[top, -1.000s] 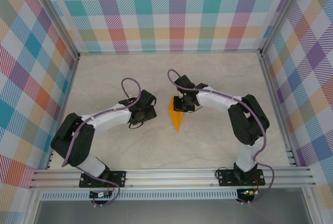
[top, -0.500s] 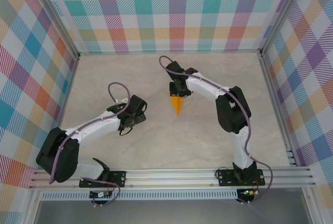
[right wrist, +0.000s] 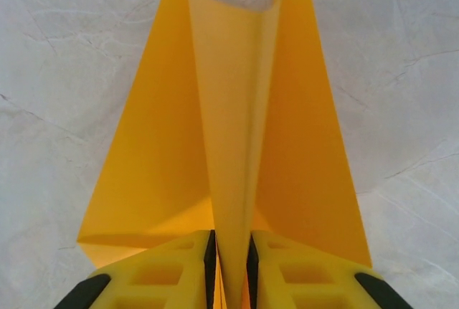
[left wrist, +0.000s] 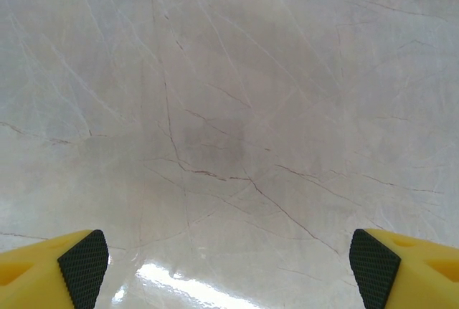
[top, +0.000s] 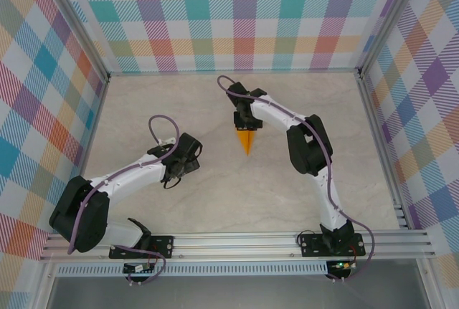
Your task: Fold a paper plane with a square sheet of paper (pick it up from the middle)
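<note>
The paper plane [top: 247,141] is an orange-yellow dart lying on the marble table a little right of centre, with its tip pointing toward the near edge. My right gripper [top: 245,124] sits at its wide rear end. In the right wrist view the wings [right wrist: 158,151] spread flat on the table, and the raised centre fold [right wrist: 233,144] stands between the black pads of my right gripper [right wrist: 229,259], which are loosening around it. My left gripper [top: 188,157] hovers to the left of the plane, apart from it. Its yellow fingers [left wrist: 82,262] stand wide open over bare table.
The marble tabletop [top: 287,194] is ringed by plaid walls [top: 237,15] at the back and both sides. An aluminium rail [top: 237,241] carrying the arm bases runs along the near edge. A purple cable [top: 161,126] loops above the left wrist.
The right arm has stretched toward the back and carried the plane away from the near edge. The left gripper has pulled back to the left and opened wider.
</note>
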Action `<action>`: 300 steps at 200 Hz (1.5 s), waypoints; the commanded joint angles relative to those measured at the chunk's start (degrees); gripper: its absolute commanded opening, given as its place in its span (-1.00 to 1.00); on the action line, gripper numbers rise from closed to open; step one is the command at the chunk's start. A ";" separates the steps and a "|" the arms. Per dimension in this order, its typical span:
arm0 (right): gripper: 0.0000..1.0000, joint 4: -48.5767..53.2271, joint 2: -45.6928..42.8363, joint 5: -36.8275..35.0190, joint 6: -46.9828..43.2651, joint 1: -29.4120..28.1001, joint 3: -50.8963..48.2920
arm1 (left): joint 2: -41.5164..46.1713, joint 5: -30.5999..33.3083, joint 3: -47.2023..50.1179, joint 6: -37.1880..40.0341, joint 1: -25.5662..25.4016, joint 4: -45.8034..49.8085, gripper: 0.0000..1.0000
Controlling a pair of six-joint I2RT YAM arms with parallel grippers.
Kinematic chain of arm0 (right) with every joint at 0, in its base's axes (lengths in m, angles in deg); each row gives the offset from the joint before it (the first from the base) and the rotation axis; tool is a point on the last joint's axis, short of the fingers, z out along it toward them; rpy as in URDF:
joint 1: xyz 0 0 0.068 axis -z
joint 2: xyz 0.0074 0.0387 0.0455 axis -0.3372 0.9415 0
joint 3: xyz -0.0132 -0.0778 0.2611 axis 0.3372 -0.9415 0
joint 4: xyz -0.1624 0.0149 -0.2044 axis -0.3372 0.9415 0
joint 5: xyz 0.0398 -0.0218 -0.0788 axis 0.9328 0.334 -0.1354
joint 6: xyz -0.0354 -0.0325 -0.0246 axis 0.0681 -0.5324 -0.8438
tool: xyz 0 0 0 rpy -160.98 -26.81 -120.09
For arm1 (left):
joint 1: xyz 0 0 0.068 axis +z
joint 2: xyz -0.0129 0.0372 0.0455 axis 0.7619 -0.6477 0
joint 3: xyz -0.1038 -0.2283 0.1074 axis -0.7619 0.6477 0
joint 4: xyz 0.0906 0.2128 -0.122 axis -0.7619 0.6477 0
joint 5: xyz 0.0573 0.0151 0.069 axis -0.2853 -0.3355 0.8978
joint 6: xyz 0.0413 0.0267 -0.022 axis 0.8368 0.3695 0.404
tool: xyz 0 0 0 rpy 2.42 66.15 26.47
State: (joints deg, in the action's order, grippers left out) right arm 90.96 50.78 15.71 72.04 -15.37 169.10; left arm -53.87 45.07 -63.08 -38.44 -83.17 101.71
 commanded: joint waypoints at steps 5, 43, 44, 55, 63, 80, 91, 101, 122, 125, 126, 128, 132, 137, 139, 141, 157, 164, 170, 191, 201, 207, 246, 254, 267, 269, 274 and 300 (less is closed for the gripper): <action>-0.53 2.48 1.01 1.48 -0.51 0.09 2.20 | 0.86 1.42 0.02 0.18 0.71 1.58 0.81; -0.30 3.54 -2.84 1.72 -0.65 0.09 3.16 | 1.08 2.02 -1.93 0.95 1.01 2.75 0.81; -0.29 3.59 -3.04 1.74 -0.69 0.09 3.11 | 1.11 2.07 -2.01 0.96 1.01 2.81 0.81; -0.15 3.53 -5.47 2.09 -0.70 0.09 2.65 | 1.35 2.67 -3.05 1.43 1.19 3.43 0.81; -0.06 2.86 -7.59 2.19 -0.65 0.09 1.72 | 1.64 3.29 -3.84 1.85 1.41 3.89 0.81; 0.17 1.03 -12.63 2.04 -0.41 0.23 -1.48 | 2.41 5.06 -5.47 2.93 2.23 5.01 0.81; 0.30 -0.22 -15.97 1.32 -0.27 0.52 -3.83 | 3.20 5.81 -6.36 4.24 3.11 5.19 0.82; 0.41 -1.37 -19.08 -0.48 0.00 0.85 -6.53 | 4.03 6.31 -6.83 6.22 4.14 4.79 0.82; 0.63 -6.05 -26.53 -5.55 -0.80 1.94 -14.34 | 5.87 6.40 -7.17 12.17 6.55 2.57 0.90; 0.67 -6.83 -27.73 -6.20 -0.90 2.20 -15.66 | 6.16 6.83 -7.11 12.83 6.78 2.16 0.97; 0.67 -7.09 -28.10 -6.40 -0.90 2.33 -16.10 | 6.28 6.94 -7.02 13.01 6.89 2.07 0.99; 0.69 -7.42 -28.71 -6.68 -1.02 2.54 -17.02 | 6.51 7.31 -6.97 13.18 7.06 1.83 0.99; 0.73 -8.75 -30.58 -7.31 -1.21 3.02 -18.79 | 6.89 7.99 -6.68 14.01 7.40 1.16 1.00; 0.77 -10.25 -32.67 -7.81 -1.41 3.74 -21.27 | 7.68 8.33 -6.10 15.18 7.78 -0.04 1.00; 0.78 -10.71 -33.58 -7.96 -1.52 4.06 -22.23 | 7.96 8.36 -5.84 15.59 8.09 -0.56 1.00; 0.80 -11.27 -34.43 -8.12 -1.55 4.31 -23.19 | 8.29 8.41 -5.64 16.16 8.24 -1.02 1.00; 1.00 -15.86 -42.01 -9.79 -2.37 7.11 -30.84 | 10.63 10.25 -3.62 18.26 10.05 -4.45 1.00; 1.00 -17.68 -45.29 -11.16 -2.91 8.33 -34.39 | 11.32 11.82 -2.78 18.46 10.90 -5.54 1.00; 1.00 -18.94 -47.98 -12.63 -3.17 9.27 -37.34 | 12.02 13.30 -1.97 19.04 11.79 -6.83 1.00; 0.99 -22.30 -55.98 -16.67 -3.88 13.66 -46.58 | 13.93 15.79 2.13 21.81 14.90 -13.29 1.00; 1.00 -24.60 -59.21 -19.12 -3.70 15.48 -51.55 | 14.52 15.36 3.99 23.48 16.40 -16.34 1.00; 1.00 -25.97 -60.97 -20.30 -3.64 16.70 -54.49 | 14.69 14.95 4.94 24.78 17.35 -19.14 1.00; 0.99 -37.56 -67.67 -21.31 -4.51 23.90 -70.86 | 15.79 16.58 15.41 34.53 19.90 -37.13 1.00; 0.99 -43.94 -68.25 -21.86 -7.66 24.23 -75.17 | 16.17 15.53 17.75 35.92 20.73 -41.04 1.00; 0.99 -48.79 -68.12 -22.61 -8.56 25.61 -79.44 | 16.30 13.21 20.82 37.08 22.52 -45.73 1.00; 0.99 -48.89 -68.04 -22.60 -8.42 25.89 -79.68 | 16.33 12.74 21.19 37.26 22.83 -46.33 1.00; 0.99 -49.64 -67.74 -22.59 -8.30 26.27 -80.36 | 16.16 11.47 21.99 37.91 23.51 -47.74 1.00; 0.99 -58.08 -65.65 -21.74 -12.93 26.62 -84.03 | 15.17 3.88 24.97 41.72 25.51 -54.88 1.00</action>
State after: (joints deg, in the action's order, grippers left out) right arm 47.19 -15.99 -5.18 64.20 10.75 86.72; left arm -38.81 55.76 -40.02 -2.51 -59.74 59.90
